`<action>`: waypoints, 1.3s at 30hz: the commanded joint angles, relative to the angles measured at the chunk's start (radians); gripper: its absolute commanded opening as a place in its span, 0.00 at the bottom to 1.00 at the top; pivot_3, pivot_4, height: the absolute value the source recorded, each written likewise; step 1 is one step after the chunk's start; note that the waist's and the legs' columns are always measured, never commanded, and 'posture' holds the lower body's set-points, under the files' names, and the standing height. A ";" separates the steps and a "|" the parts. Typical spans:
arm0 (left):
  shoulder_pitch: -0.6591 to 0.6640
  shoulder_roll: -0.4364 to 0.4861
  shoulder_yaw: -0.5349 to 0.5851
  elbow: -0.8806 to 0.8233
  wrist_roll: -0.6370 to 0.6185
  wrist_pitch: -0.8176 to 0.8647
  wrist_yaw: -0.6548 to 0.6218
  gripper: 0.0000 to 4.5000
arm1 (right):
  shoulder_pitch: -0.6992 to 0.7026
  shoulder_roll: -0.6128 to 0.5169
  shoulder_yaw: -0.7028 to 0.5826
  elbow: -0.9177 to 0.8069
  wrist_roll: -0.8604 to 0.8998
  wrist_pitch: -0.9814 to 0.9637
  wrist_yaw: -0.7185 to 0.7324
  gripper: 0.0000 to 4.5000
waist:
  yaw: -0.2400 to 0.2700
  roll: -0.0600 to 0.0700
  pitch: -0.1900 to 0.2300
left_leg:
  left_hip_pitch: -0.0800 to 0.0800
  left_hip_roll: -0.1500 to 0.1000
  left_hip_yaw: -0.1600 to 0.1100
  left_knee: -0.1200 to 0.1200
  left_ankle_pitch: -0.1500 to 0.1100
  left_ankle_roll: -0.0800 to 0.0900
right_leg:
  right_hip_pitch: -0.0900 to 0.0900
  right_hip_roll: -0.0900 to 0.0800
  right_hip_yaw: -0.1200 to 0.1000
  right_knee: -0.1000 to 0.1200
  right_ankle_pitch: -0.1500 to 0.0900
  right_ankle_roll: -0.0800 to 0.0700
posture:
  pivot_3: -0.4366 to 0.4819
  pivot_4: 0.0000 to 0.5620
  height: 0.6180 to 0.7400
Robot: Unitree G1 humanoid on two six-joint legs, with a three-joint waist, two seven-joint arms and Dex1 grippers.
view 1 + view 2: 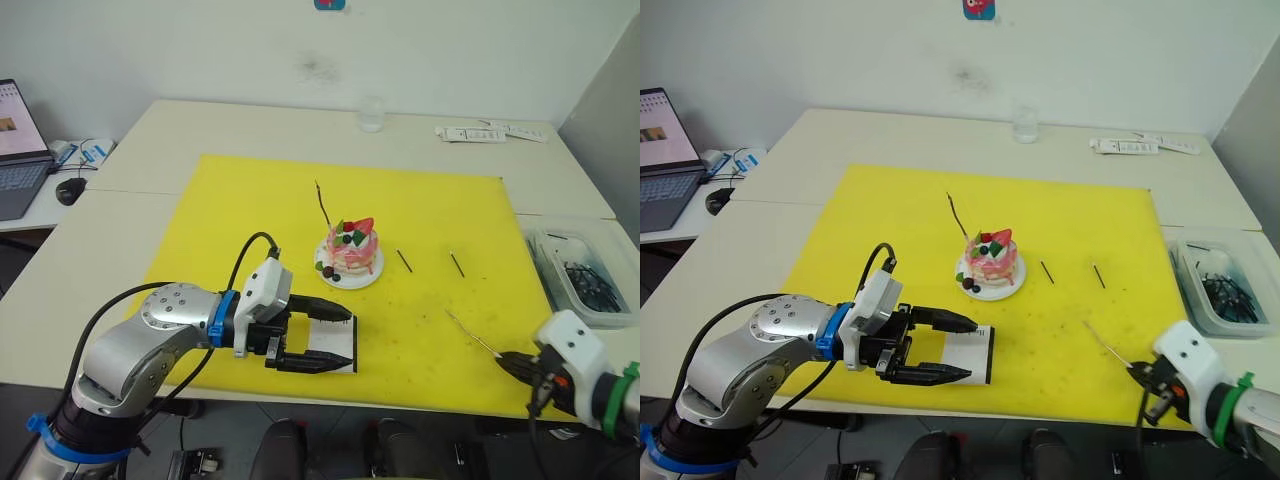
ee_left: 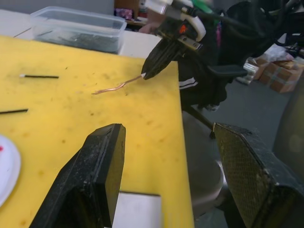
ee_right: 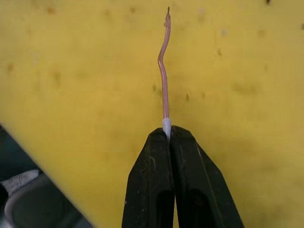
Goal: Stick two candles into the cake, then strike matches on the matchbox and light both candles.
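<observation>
Right gripper [image 3: 167, 135] clamped tight on the pale end of a candle [image 3: 164, 76], pinching it at the very tip. Sitting at the near right edge of the yellow mat [image 1: 260, 190], well off from the cake [image 1: 350, 250]. Candle running long and thin, up and to the left from the fingertips, free end aimed roughly cakeward, low over the mat; cannot tell whether touching it.

Cake lying up and to the left of that gripper, near mat centre on its white plate [image 1: 372, 278]. One candle [image 1: 322, 203] seemingly planted already, leaning up and away on the cake's far left side. Two matches [image 1: 404, 261] lying on the mat between cake and right gripper, just to the right of the plate, well apart from each other.

Left gripper [image 1: 325, 340] spread wide, fingers in the air above the matchbox [image 1: 332, 347] at the near edge, box not yet squeezed. Closer to the cake than the right one, but hands empty.

Coming move, by the look of it: opening the right gripper and letting the held candle go onto the mat near the right edge. Held by the pale end, though, so likely needing a full turn-over. Watch for those matches underneath any later path to the cake.
</observation>
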 commanded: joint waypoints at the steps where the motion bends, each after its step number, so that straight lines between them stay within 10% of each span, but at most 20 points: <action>1: -0.036 -0.026 -0.038 -0.052 -0.027 0.003 -0.006 0.74 | 0.039 -0.002 -0.024 0.072 -0.078 -0.176 0.087 0.01 | -0.004 0.000 0.000 | 0.001 0.000 0.000 0.000 0.000 0.000 | 0.000 0.000 0.000 0.000 0.000 0.000 | 0.48 0.27 1.00; 10: -0.121 -0.118 -0.127 0.019 0.049 -0.043 0.003 0.74 | -0.036 0.005 0.036 0.163 -0.086 -0.193 0.101 0.01 | -0.005 0.001 0.000 | 0.003 -0.001 0.001 0.001 0.000 0.000 | 0.001 0.002 0.001 0.001 0.002 0.000 | 0.48 0.27 1.00; 19: -0.108 -0.131 -0.141 0.030 0.086 -0.074 0.001 0.74 | -0.066 -0.008 -0.009 0.129 -0.059 -0.166 0.120 0.60 | -0.004 0.001 -0.001 | 0.002 0.000 0.000 0.000 0.000 0.000 | 0.001 0.006 0.001 0.001 0.001 -0.002 | 0.48 0.27 1.00; 39: -0.062 -0.154 -0.197 -0.011 0.164 -0.101 0.064 0.74 | -0.371 -0.439 0.176 0.047 0.035 0.397 0.117 0.60 | -0.003 0.002 -0.001 | 0.001 0.000 0.000 0.000 0.000 0.000 | 0.001 0.006 0.002 0.000 0.001 -0.002 | 0.48 0.27 1.00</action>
